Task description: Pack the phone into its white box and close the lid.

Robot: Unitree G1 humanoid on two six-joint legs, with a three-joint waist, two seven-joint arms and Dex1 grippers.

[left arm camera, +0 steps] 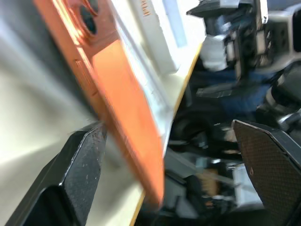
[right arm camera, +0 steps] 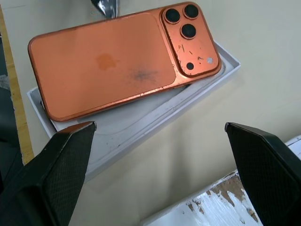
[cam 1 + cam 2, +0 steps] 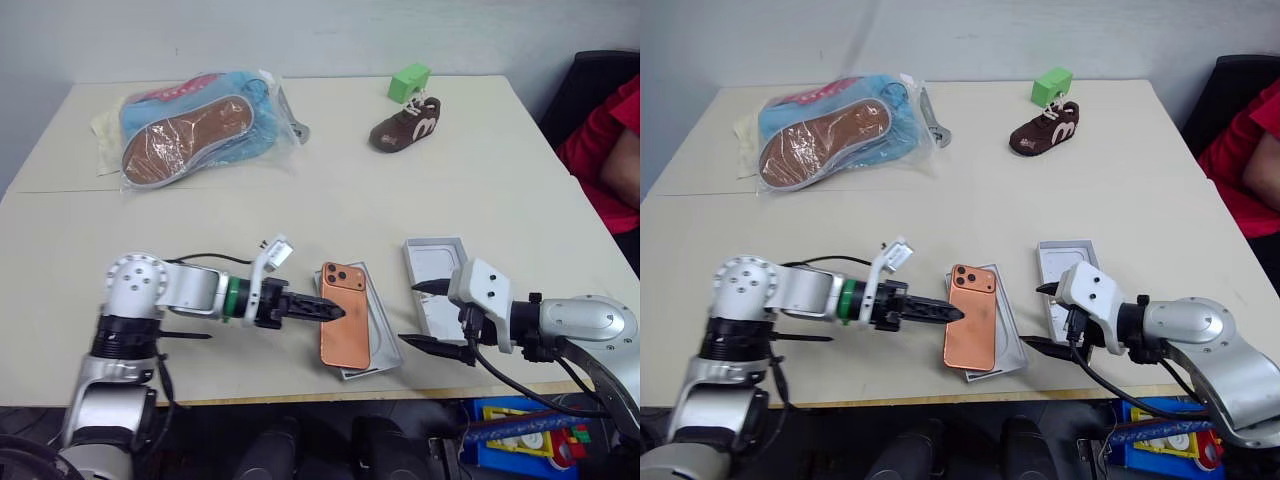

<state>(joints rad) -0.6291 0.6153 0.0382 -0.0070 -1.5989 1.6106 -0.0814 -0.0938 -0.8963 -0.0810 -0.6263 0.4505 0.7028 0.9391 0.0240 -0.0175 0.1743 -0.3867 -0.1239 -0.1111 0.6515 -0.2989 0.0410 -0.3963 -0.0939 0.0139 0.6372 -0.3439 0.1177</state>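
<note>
The orange phone (image 3: 345,318) lies back up and askew, partly over a shallow white tray with a clean inside, the box's base. The two sit near the table's front edge. My left gripper (image 3: 335,311) comes in from the left, open, its fingertips at the phone's left edge. The phone (image 1: 117,94) shows close ahead of those fingers. To the right lies the box's lid (image 3: 435,262), its floor smudged brown (image 2: 221,207). Over the lid my right gripper (image 3: 425,318) stands open and empty, pointing at the phone (image 2: 108,66) and the base (image 2: 141,122).
At the back left is a plastic bag with blue slippers (image 3: 195,125). A small brown shoe (image 3: 405,125) and a green block (image 3: 410,80) stand at the back right. A person in a red sleeve (image 3: 610,150) sits at the right. The table's front edge (image 3: 300,398) runs close below the phone.
</note>
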